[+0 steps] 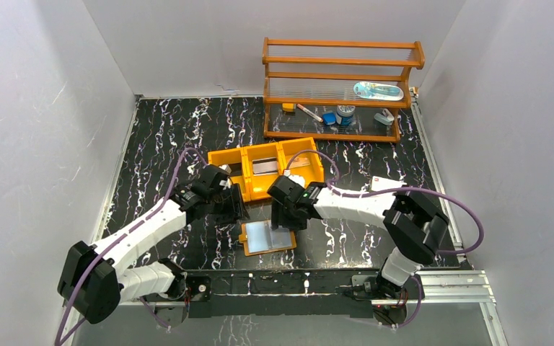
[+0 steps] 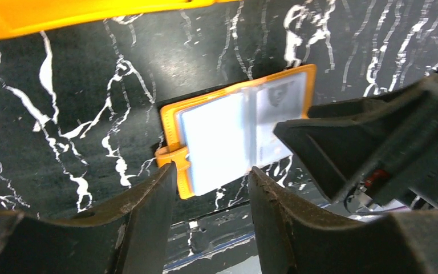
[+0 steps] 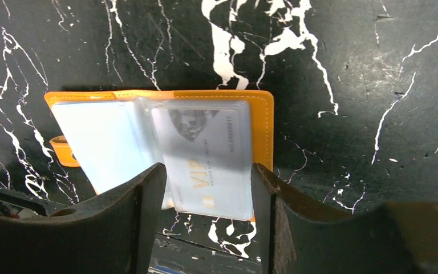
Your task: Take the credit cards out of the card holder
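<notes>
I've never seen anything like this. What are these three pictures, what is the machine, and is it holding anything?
These are two robot arms bolted at the near edge of a black marbled table. The wide picture comes from a fixed camera above and behind them. The other two come from a small camera on each wrist, so the dark shapes at the bottom are that arm's own fingers. The left hand and right hand are both open and hold nothing. Below them lies an orange card holder, folded open, with a card marked VIP in a clear pocket. Behind it sits an orange tray, and at the back a wooden rack of small items.
</notes>
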Robot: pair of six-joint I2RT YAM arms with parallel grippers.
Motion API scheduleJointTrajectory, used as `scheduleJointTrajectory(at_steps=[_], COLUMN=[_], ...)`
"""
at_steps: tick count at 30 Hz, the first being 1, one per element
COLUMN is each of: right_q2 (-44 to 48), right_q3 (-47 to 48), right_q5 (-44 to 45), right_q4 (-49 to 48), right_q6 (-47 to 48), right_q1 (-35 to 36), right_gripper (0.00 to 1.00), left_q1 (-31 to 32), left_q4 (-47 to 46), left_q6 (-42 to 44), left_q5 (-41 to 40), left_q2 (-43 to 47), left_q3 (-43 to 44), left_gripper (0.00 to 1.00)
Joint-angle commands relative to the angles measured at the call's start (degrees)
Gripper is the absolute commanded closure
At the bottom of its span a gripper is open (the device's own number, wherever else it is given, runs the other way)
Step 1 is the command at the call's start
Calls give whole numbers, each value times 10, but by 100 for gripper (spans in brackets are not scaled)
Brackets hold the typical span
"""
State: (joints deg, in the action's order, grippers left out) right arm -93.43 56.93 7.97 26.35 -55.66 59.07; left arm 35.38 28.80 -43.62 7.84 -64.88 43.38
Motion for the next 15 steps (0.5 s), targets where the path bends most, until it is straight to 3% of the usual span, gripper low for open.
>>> scheduleJointTrajectory(at_steps=[1,9,15], right_q2=[-15,-59,-97], right_q3=[47,86,106], right_q5=[41,83,104], right_q4=[35,78,106], right_q6=[10,2,-1], right_q1=[22,52,67], right_gripper=[33,24,26], left_q1=[3,2,3], left_q4=[-13,-46,-66], left_q6=[-23,-40,-39], left_q5=[-12,10,32], left_q2=[12,-15,-9], left_q3=[-31,-71,-89], left_gripper=[54,60,63])
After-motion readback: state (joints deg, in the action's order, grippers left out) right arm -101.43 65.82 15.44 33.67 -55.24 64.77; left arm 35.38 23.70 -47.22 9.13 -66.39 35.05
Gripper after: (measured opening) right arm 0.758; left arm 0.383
